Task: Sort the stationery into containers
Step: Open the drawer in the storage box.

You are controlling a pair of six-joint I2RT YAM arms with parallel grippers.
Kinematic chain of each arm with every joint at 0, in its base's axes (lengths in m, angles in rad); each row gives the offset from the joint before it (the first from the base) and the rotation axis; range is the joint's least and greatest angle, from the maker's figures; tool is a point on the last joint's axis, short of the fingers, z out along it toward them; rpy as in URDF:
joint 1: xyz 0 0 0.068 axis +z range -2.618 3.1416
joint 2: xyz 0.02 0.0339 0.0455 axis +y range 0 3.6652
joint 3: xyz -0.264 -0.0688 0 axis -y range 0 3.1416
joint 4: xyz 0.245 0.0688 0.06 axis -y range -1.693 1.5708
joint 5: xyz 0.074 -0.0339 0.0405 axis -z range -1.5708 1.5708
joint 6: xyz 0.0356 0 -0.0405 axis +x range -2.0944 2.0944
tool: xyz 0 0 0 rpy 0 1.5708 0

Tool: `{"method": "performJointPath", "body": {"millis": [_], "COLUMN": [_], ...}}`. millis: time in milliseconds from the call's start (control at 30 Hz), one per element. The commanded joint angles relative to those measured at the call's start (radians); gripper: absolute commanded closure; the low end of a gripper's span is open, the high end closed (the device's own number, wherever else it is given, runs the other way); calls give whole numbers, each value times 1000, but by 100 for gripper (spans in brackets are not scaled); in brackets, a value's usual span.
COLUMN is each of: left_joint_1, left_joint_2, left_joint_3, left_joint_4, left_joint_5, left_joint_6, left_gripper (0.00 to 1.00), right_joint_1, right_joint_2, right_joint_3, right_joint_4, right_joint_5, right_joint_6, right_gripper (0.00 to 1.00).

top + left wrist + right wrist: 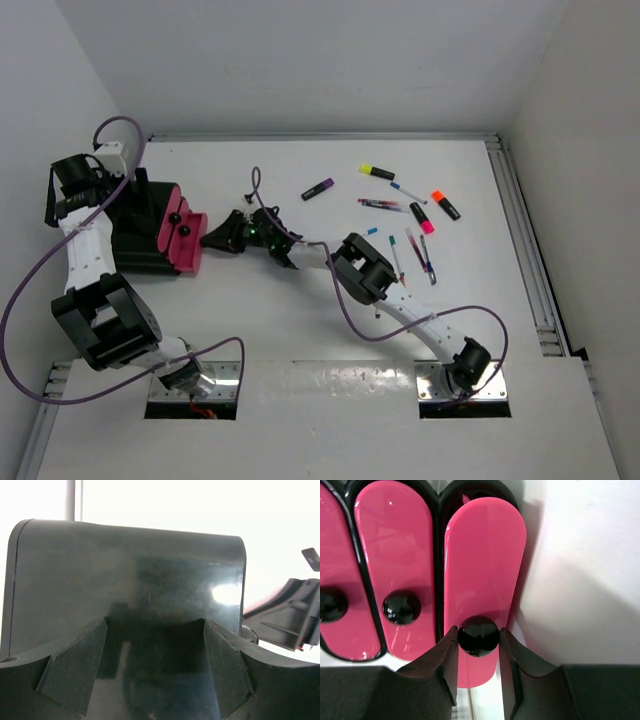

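Nearest me, my right gripper [478,630] was clamped on a black knob [478,635] of the pink tray [485,555], a finger touching each side of it. The tray sat against the right side of the black box [135,240]. Over the box's far end, my left gripper [154,625] stood wide apart, holding nothing. Bare table [300,330] lay right of the tray. Farther right, the pens [380,205] and highlighters [377,171] lay loose short of the side rail [517,230]. Their print was too small to read.
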Motion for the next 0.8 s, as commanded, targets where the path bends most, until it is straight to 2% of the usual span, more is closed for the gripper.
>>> {"method": "performJointPath", "body": {"millis": [0,300,733,767], "left_joint_1": [15,18,18,16], "left_joint_2": [84,81,82,82], "left_joint_3": [-69,-80,-87,-89], "left_joint_4": [-240,-234,-220,-220], "left_joint_5": [-23,-3,20,22], "left_joint_6": [-48,-38,-42,-42], "left_gripper": [15,15,15,15], "right_joint_1": [-60,-77,-111,-117], "right_joint_2": [-48,-145,-220,-225], "right_joint_3": [-112,-351,-505,-507], "right_joint_4": [39,134,102,82], "right_joint_5": [-18,-99,-130,-136], "right_joint_6": [-77,17,49,40], "right_gripper": [100,100,100,90]}}
